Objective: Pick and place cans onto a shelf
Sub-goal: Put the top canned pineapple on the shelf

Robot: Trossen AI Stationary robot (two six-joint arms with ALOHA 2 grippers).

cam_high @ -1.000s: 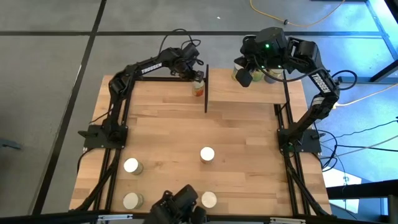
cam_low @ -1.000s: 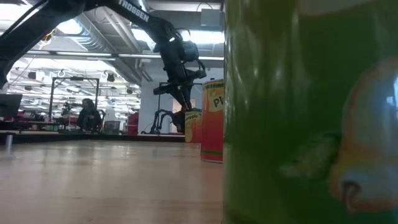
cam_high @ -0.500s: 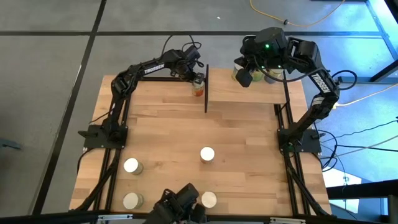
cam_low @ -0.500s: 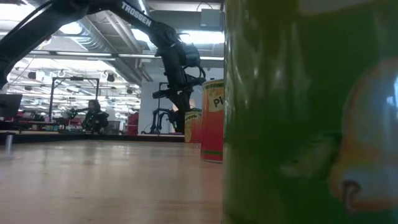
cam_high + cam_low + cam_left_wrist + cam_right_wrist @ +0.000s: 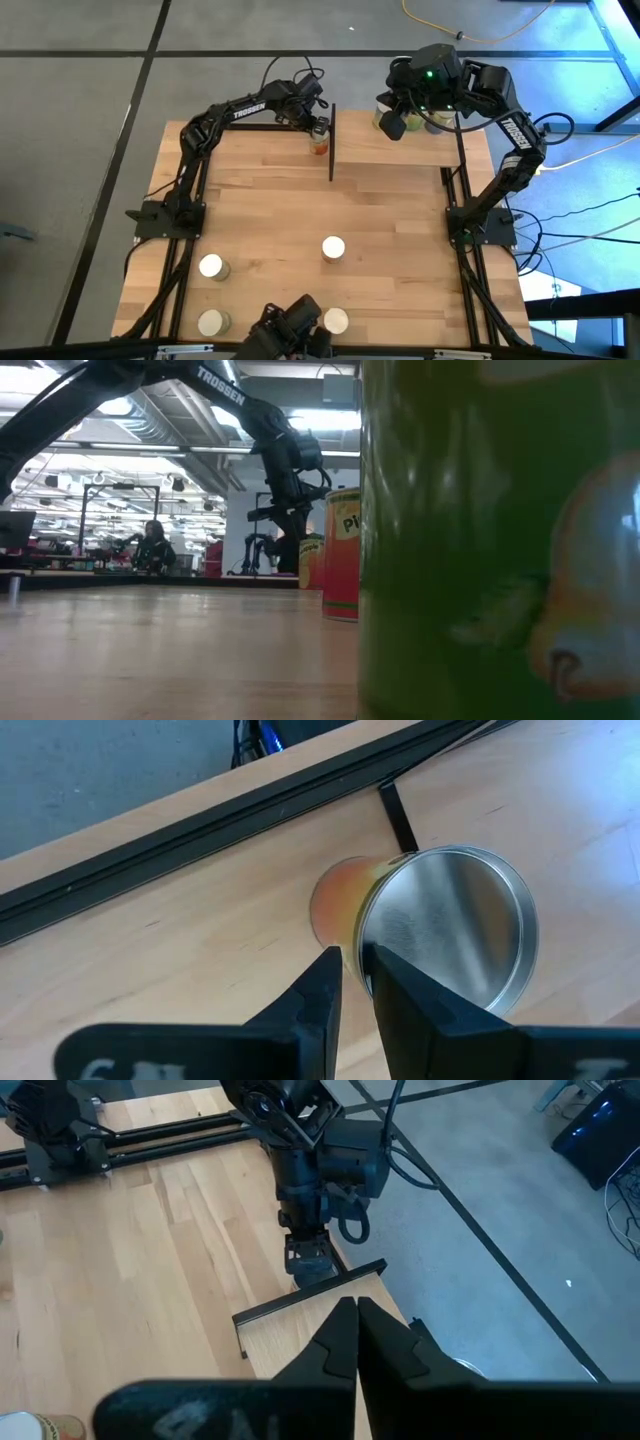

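An orange-and-green can point(image 5: 319, 141) stands at the far end of the table, just left of the shelf's point(image 5: 400, 152) black upright panel point(image 5: 331, 140). My left gripper point(image 5: 309, 116) is at this can's rim; its fingers are shut to a thin slit with the rim between them. My right gripper point(image 5: 395, 126) is shut and hangs over the shelf's far edge, close to the cans point(image 5: 437, 121) standing there. Several more cans stand near the table's front, one at the middle point(image 5: 333, 247).
Two cans point(image 5: 211, 266) stand at the front left and another point(image 5: 336, 321) at the front centre. A green can point(image 5: 480, 540) fills the low view's right half, with a red can point(image 5: 343, 555) behind it. Black rails run along both table sides. A person shows far off in the room.
My left gripper has come down a little at the orange-and-green can. The can and my right arm have stayed put.
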